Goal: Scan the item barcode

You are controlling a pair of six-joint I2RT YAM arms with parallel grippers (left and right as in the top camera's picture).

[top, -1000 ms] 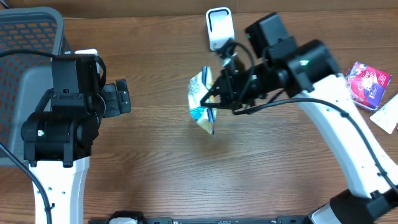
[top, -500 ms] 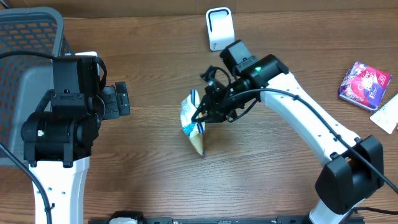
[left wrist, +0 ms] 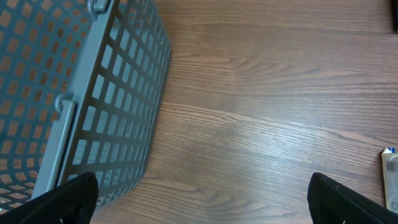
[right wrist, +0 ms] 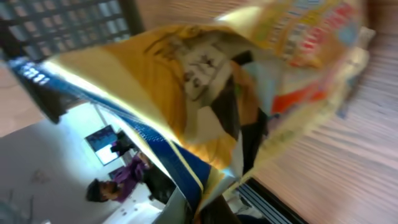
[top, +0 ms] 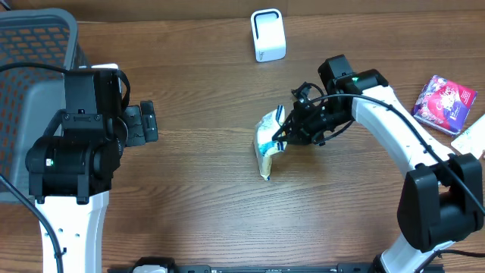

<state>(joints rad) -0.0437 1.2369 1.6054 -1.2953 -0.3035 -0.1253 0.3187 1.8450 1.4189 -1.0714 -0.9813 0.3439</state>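
Right gripper [top: 291, 132]: clenched on the upper edge of the snack packet [top: 267, 141]. Its arm reaches in from the right side of the bench [top: 204, 197].

Snack packet: yellow, blue and white foil, crumpled, hanging lengthwise from the right gripper over the middle of the bench. Whether its lower tip touches the wood I cannot tell. In the right wrist view the packet [right wrist: 205, 93] fills about half the frame.

Left gripper [top: 150, 121]: spread wide and grasping nothing, held over bare wood just beside the basket [top: 38, 45].

Scanner [top: 268, 35]: small white unit upright at the far edge, well apart from the packet.

Basket: grey plastic mesh at the left end.

Box [top: 447, 101]: pink and purple, at the right end, with a flat white item [top: 471, 139] just beside it.
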